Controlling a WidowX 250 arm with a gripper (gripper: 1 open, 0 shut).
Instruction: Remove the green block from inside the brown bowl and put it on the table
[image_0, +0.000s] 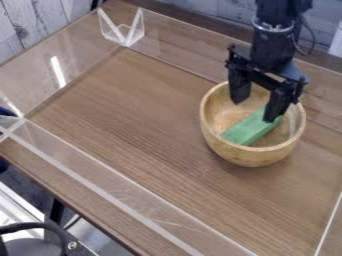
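Note:
The green block (250, 130) lies flat inside the brown bowl (218, 138), which stands on the right side of the table (120, 130). My gripper (261, 102) hangs open just above the bowl's far part, its two black fingers spread wide, one near the rim's left side and one over the block's upper end. Nothing is between the fingers. The block's upper end is partly hidden behind the right finger.
Low clear acrylic walls (80, 175) border the table. A clear angled bracket (120, 28) sits at the far left corner. Bare wood-grain surface stretches left and in front of the bowl.

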